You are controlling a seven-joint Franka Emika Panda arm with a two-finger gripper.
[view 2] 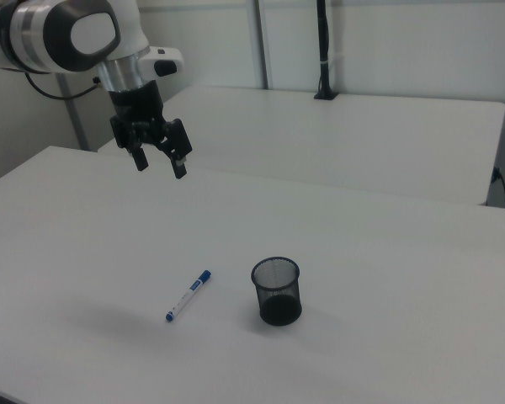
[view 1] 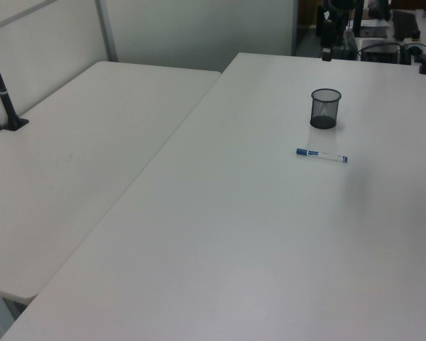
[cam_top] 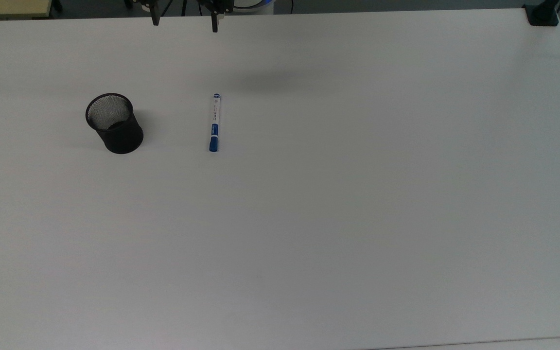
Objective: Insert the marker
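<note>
Bare table [cam_top: 309, 218] surrounds the marker [cam_top: 214, 123]; mesh cup [cam_top: 114, 124] stands apart.

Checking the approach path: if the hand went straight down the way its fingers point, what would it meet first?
Most likely the marker. The open hand hangs high, fingers pointing down, apparently about above the marker and away from the mesh cup; depth is uncertain.

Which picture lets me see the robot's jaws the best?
The right view: the gripper hangs high above the table with only the end part of its arm showing, jaws spread open and holding nothing. The top view shows just the two finger ends at its top edge. The left view shows it small and dark, far away.
</note>
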